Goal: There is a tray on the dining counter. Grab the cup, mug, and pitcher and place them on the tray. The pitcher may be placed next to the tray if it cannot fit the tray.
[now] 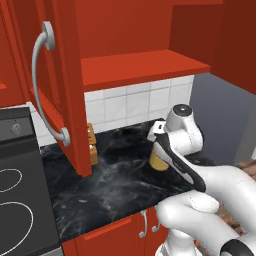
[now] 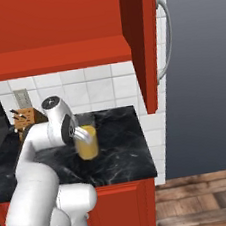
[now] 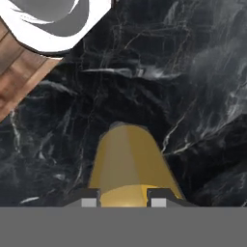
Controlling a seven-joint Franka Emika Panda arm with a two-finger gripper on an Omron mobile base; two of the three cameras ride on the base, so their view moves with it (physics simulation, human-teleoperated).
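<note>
Two rear base views over one black worktop (image 1: 115, 185); hand view straight down, close.

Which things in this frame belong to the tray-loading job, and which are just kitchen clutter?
Job:
- pitcher, orange-yellow, upright on the black worktop
- tool, its fingers either side of the pitcher

Lying about:
- knife block by the tiled wall
- stove
- cabinet handle

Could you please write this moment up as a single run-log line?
stage: grasping pitcher | gripper: at the rim of the pitcher, jaws either side | pitcher: upright on black counter | tray: not yet loaded
</note>
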